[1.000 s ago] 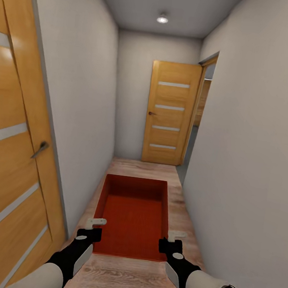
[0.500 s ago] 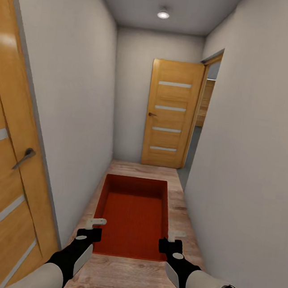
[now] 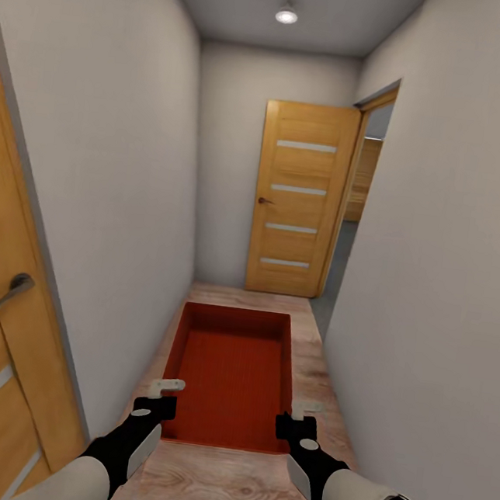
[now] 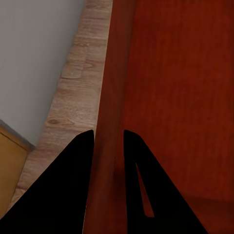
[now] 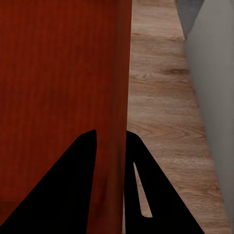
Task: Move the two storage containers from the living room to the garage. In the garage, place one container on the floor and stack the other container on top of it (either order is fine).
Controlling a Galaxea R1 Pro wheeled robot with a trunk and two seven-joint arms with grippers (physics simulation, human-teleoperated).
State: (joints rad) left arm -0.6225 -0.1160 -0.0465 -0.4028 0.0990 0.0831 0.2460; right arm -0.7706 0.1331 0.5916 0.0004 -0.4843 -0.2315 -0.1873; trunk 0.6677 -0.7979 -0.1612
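One orange-red open-top storage container (image 3: 227,368) is held level in front of me, above a light wood plank hallway floor (image 3: 221,489). My left gripper (image 3: 160,395) is shut on its left side wall near the near corner. In the left wrist view the wall (image 4: 111,97) runs between the left gripper (image 4: 108,135) fingers. My right gripper (image 3: 297,416) is shut on the right side wall, and the right wrist view shows that wall (image 5: 119,73) pinched in the right gripper (image 5: 111,134). The other container, the living room and the garage are out of view.
White walls (image 3: 125,188) stand close on both sides of the narrow hallway. A wooden door (image 3: 299,201) stands open at the far end beside a doorway (image 3: 358,208) on the right, with grey floor (image 3: 329,291) beyond. Another wooden door with a handle (image 3: 6,294) is near left.
The whole view has advanced down the hallway: the near left door has slid toward the left edge and the far door looks slightly closer. Both grippers and the container keep their places.
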